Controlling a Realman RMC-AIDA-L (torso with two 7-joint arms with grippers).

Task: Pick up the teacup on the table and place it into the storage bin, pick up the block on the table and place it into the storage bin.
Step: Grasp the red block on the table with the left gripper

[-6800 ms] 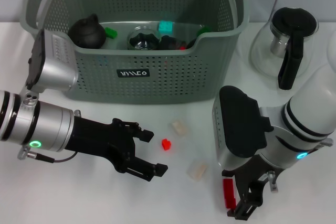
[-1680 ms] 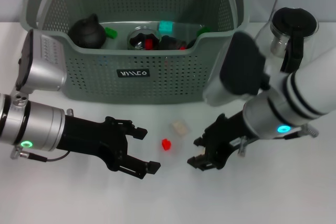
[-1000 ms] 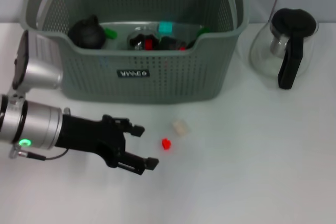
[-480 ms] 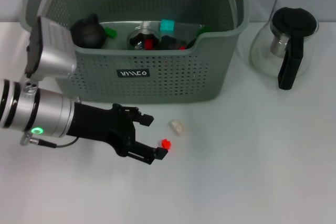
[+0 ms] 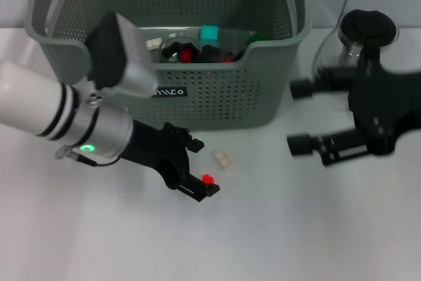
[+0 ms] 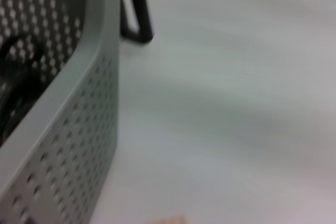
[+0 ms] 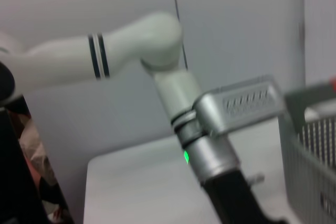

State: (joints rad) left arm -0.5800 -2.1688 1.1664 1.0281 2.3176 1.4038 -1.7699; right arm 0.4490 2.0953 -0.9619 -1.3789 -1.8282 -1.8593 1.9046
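The grey-green storage bin (image 5: 197, 100) stands at the back middle with several small things inside. A small red block (image 5: 208, 178) and a pale block (image 5: 224, 158) lie on the white table in front of it. My left gripper (image 5: 200, 167) is open and low over the table, with the red block touching or just beside its near fingertip. My right gripper (image 5: 298, 116) is open and empty, in the air to the right of the bin, in front of the carafe. No teacup shows on the table. The left wrist view shows the bin wall (image 6: 79, 119).
A glass carafe (image 5: 368, 34) with a black lid and handle stands at the back right, partly behind my right gripper; its handle (image 6: 136, 9) shows in the left wrist view. The right wrist view shows my left arm (image 7: 210, 145) and the bin's edge (image 7: 310, 145).
My left arm has swung right and its gripper has closed in on the red block. My right gripper, out of view half a second ago, has come in from the right.
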